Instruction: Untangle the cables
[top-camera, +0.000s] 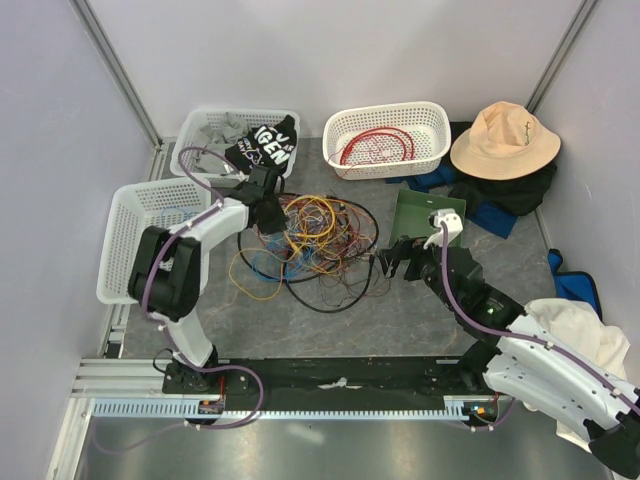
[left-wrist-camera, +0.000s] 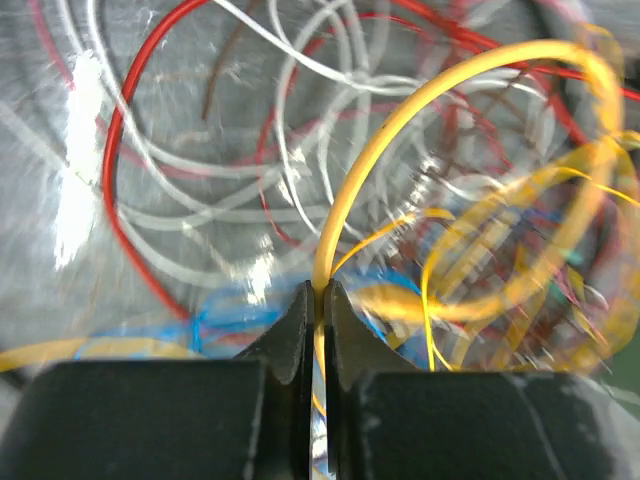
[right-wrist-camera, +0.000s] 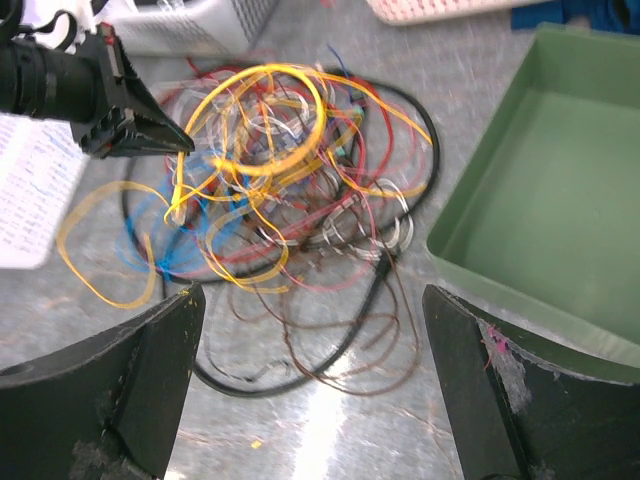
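The cables (top-camera: 310, 245) lie in a loose knotted heap of yellow, red, blue, white, brown and black wires at the table's middle. My left gripper (top-camera: 268, 208) sits at the heap's far left edge. In the left wrist view it (left-wrist-camera: 320, 288) is shut on a yellow cable (left-wrist-camera: 400, 120) that arcs up out of the jaws. My right gripper (top-camera: 392, 262) is at the heap's right side, open wide and empty. In the right wrist view it (right-wrist-camera: 310, 330) is above the heap's (right-wrist-camera: 290, 170) near edge, with the left gripper (right-wrist-camera: 185, 142) beyond.
A green tray (top-camera: 428, 212) is just right of the heap, also in the right wrist view (right-wrist-camera: 540, 190). A white basket (top-camera: 388, 138) holds a red coil. Two white baskets (top-camera: 140, 235) stand left, one with dark cloth (top-camera: 265, 145). A hat (top-camera: 505, 140) and clothes lie at right.
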